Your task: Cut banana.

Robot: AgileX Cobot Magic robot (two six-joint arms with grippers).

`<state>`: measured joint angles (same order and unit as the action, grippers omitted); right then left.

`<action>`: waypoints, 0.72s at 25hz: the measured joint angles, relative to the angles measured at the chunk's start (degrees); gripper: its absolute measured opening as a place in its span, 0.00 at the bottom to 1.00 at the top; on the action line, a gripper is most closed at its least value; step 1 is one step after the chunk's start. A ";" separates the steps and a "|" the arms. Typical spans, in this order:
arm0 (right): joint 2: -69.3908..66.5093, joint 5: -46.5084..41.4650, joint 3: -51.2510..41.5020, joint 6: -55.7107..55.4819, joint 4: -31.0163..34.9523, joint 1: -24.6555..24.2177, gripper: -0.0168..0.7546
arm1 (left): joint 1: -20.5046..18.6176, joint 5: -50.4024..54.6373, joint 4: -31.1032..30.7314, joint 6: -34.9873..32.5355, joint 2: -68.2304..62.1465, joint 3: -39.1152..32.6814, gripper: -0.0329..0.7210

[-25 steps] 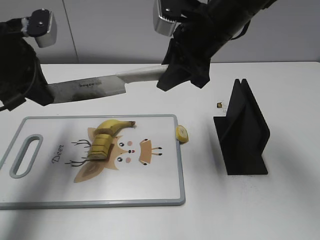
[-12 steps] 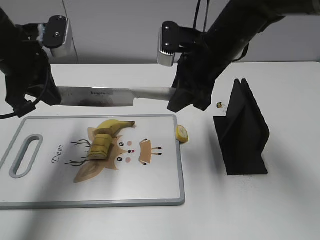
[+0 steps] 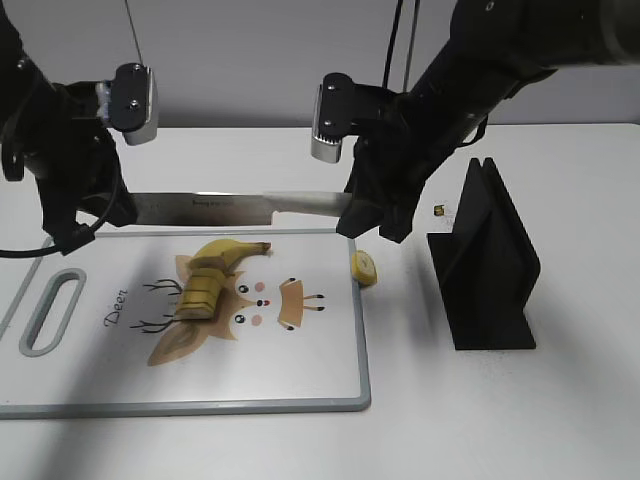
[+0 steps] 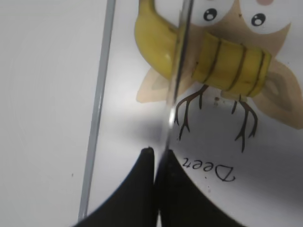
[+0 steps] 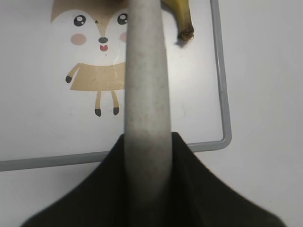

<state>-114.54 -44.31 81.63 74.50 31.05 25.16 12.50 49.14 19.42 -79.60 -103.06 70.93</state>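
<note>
- Two grippers hold one knife (image 3: 225, 208) level above the far edge of the cutting board (image 3: 300, 375)
- Right gripper (image 3: 362, 212) has its jaws pinched on the pale handle (image 5: 146, 94), at the 3 o'clock end of the knife in the exterior view
- Left gripper (image 3: 95, 215) has its jaws pressed together on the blade near the tip, at the 9 o'clock end; the left wrist view shows the thin steel edge (image 4: 179, 61) caught between the two dark fingers (image 4: 137, 189)
- Banana (image 3: 215, 270) lies on the board just toward 6 o'clock of the blade, over the printed deer picture, its stem end pointing toward 3 o'clock
- Several cuts already mark the banana's lower part (image 4: 232, 66), the slices sitting together in a row; the curved stem part is whole
- One loose banana slice (image 3: 364, 267) rests on the white table (image 3: 560, 420), just off the board's 3 o'clock edge
- Black knife stand (image 3: 485, 260) sits on the table toward 3 o'clock, well apart from the board
- Seen from the left wrist, the blade crosses over the banana between the whole part and the sliced part; whether it touches the fruit cannot be told
</note>
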 joint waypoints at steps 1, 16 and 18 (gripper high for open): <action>-0.27 0.40 -0.07 -0.07 -0.15 0.00 0.24 | 0.00 -0.38 0.15 0.00 -0.62 0.00 0.03; -4.46 3.62 -0.28 -0.11 -0.46 0.04 0.24 | 0.06 -4.27 0.30 -0.17 -6.24 -0.06 0.03; -4.77 4.11 -0.28 -0.11 -0.46 0.04 0.24 | 0.06 -4.76 0.30 -0.17 -6.58 -0.06 0.03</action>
<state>-119.31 -40.20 81.35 74.38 30.60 25.20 12.55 44.38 19.72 -79.76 -109.65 70.87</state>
